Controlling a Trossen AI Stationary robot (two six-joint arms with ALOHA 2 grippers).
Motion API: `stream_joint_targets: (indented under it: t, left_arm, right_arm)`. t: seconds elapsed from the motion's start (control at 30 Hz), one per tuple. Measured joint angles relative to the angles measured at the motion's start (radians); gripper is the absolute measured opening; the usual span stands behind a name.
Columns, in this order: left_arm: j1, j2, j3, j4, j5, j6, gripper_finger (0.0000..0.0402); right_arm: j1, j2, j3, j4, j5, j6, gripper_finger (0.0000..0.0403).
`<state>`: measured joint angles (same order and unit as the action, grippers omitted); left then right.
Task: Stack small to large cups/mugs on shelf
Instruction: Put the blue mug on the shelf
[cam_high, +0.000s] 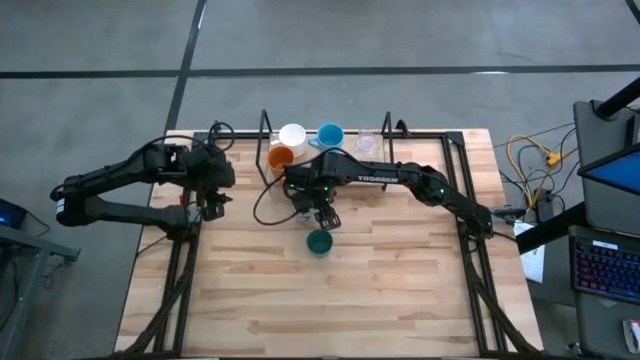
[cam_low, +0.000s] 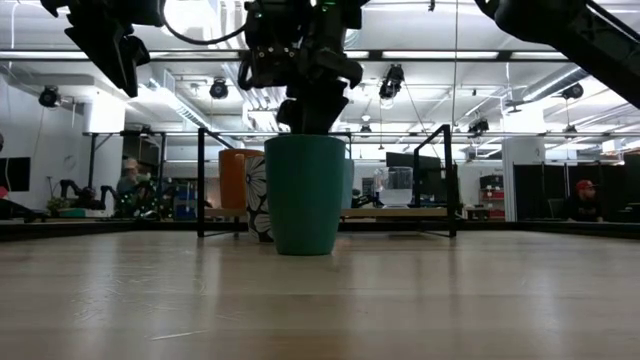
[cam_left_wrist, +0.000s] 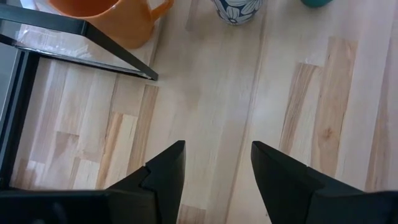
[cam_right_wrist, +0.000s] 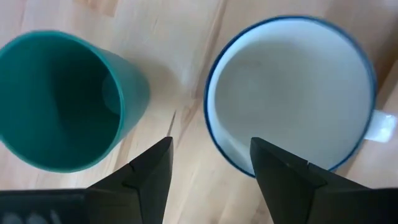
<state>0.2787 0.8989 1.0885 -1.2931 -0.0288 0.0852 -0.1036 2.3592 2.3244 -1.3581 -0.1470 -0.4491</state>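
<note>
Right gripper (cam_high: 322, 215): you see it hanging over the table (cam_high: 400, 290), fingers parted and empty, just shelf-side of the teal cup (cam_high: 319, 242).
Teal cup: upright on the table, in front of the shelf (cam_high: 420, 150), apart from it; in your right wrist view it sits just off one fingertip (cam_right_wrist: 155, 158), not between the two.
White mug (cam_right_wrist: 292, 93): blue-rimmed, handled, beside the teal cup and not touching it; the other fingertip lies at its rim, without clasping it.
Left gripper (cam_high: 212, 207): off the shelf's left end, above bare wood, fingers (cam_left_wrist: 168, 171) apart with nothing between them.
Orange mug (cam_high: 281, 156): at the shelf's left end, by the frame's black rod.
White cup (cam_high: 292, 134): next to the orange mug, farther back on the shelf.
Blue cup (cam_high: 330, 134): next along the shelf, right of the white cup.
Glass (cam_high: 367, 140): clear, right of the blue cup, toward the shelf's right end.
Flowered cup (cam_left_wrist: 236, 9): on the table near the orange mug; it is the blue-rimmed white mug, seen from the side.
</note>
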Motion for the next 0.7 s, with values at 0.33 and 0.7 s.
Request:
stream_joint_targets:
  t: [0.33,0.7]
  left_arm:
    - [0.0,0.0,0.0,0.0,-0.001,0.0,0.0169]
    - [0.001,0.0,0.0,0.0,-0.001,0.001,0.0169]
  right_arm:
    - [-0.002,0.0,-0.079,-0.018,-0.002,-0.03,0.0208]
    - [-0.002,0.0,-0.088,-0.023,0.03,-0.057,0.0188]
